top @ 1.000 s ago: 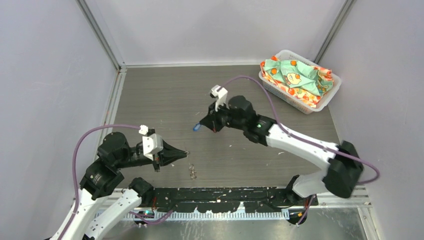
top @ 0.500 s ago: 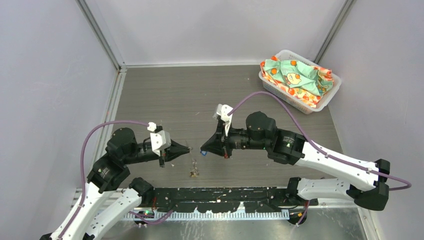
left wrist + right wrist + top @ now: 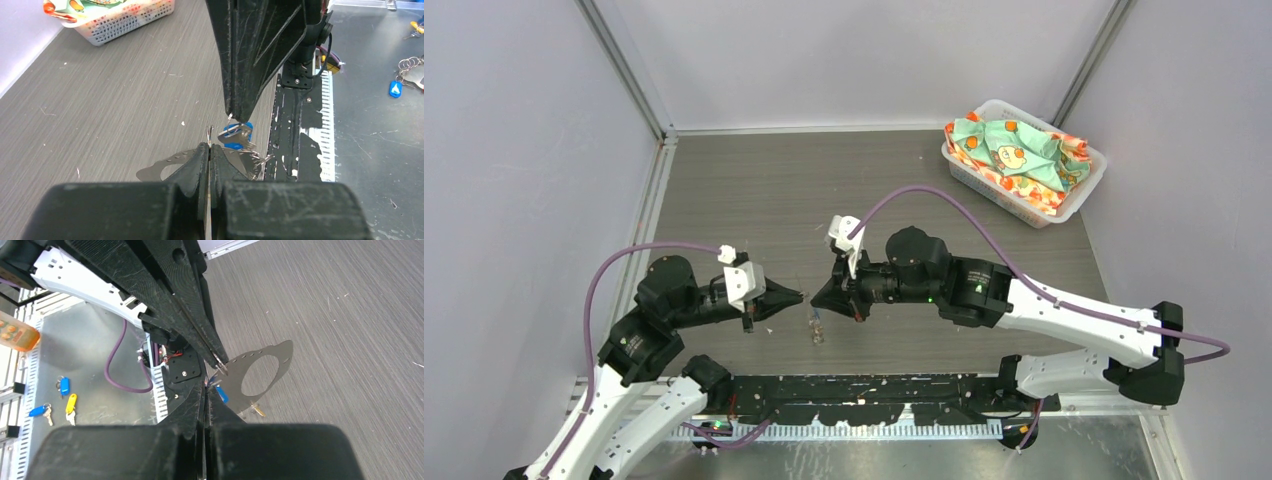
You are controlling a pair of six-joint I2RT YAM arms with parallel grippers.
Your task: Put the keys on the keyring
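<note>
Currently aloft between the arms: left gripper [image 3: 209,151] clenched on keyring [image 3: 282,354] rim, right gripper [image 3: 205,390] pinching blue key [image 3: 235,134] just beside it. Ring thin, light, stiff, probably slippery; key tiny, grip plastic head

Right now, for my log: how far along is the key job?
Done: left jaws grip the keyring, right jaws the blue key. In hand: the key is held right at the ring. Left: threading it on, which isn't visibly finished.
</note>
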